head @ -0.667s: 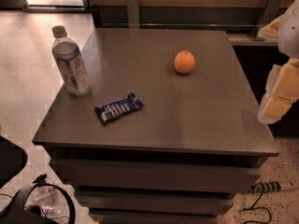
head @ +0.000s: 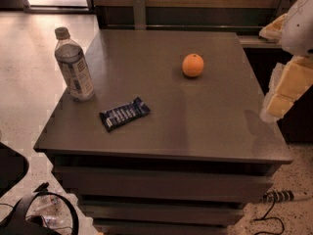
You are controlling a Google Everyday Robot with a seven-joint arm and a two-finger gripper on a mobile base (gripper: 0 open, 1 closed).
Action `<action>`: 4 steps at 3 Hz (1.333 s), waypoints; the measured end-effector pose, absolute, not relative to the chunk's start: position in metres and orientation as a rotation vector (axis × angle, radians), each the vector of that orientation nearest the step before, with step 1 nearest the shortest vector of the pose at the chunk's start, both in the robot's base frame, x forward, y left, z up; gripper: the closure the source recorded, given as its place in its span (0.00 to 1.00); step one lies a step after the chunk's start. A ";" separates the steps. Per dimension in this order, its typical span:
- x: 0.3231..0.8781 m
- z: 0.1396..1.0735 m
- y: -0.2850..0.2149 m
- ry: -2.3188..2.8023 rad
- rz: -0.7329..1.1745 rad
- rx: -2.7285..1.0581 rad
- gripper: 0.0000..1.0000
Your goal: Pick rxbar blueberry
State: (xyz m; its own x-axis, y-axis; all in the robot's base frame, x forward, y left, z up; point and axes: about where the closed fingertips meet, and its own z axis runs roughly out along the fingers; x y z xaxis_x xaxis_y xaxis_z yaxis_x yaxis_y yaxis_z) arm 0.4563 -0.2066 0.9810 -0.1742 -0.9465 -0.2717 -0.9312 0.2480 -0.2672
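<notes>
Landmark for all positions: the bottle [head: 74,70], standing upright with its cap on near the middle of the surface's left edge.

Task item: the snack bar [head: 124,114], in a dark blue wrapper, lies flat just beside the bottle, nearer the front edge. It is apart from the bottle and not touching it. Its long side runs at a slant to the front edge. Nothing rests on it or covers it.

Claw [head: 286,89]: it hangs on the far side of the surface from the bottle, past the opposite edge and above surface level. It is fully open. It is well apart from every item, so in my judgement it holds nothing. The position reads as the start of the approach; the reach has begun.

Other items: the orange [head: 193,65] sits well apart from the bottle, towards the claw's side. A power strip [head: 283,196] lies on the floor below, far from the bottle.

Obstructions: a straight reach to the snack bar passes in front of the orange, with room to spare. The bottle is the likelier hazard, being tall, light and close to the snack bar. A flat wrapper offers little height to grip.
</notes>
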 end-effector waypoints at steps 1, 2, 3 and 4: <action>0.476 0.967 -0.192 2.053 0.054 -1.723 0.00; 0.491 0.944 -0.162 1.939 0.187 -1.715 0.00; 0.503 0.922 -0.125 1.846 0.294 -1.699 0.00; 0.519 0.901 -0.086 1.765 0.394 -1.700 0.00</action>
State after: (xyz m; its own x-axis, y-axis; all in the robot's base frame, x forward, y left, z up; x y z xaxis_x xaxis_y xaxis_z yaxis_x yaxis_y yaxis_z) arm 0.5186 -0.0865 0.9013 0.0498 -0.7746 -0.6305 -0.9692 0.1148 -0.2176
